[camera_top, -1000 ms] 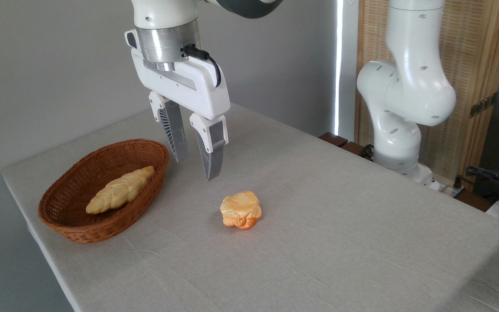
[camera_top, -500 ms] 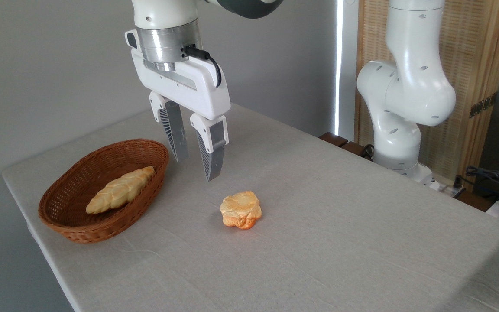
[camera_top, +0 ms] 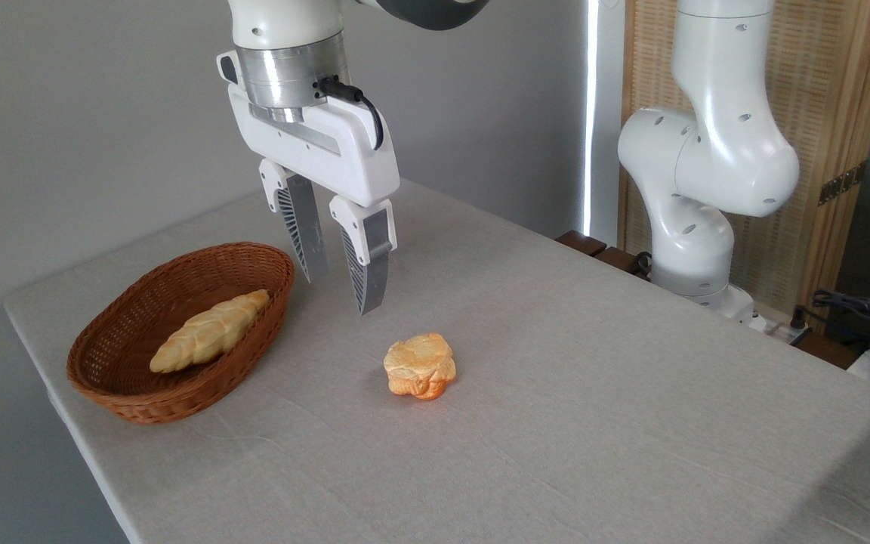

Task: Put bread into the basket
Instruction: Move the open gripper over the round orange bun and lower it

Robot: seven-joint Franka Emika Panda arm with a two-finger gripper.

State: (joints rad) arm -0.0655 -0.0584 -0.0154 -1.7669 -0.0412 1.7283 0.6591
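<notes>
Camera: hand [camera_top: 343, 293] apart above bread [camera_top: 420, 366]

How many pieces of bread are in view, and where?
2. The small round bun lies on the table, right of the basket; the braided loaf lies inside it. None appear hidden.

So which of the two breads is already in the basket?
The long pale braided loaf lies inside the wicker basket. The small round bun sits on the bare tablecloth to the basket's right, outside it.
</notes>
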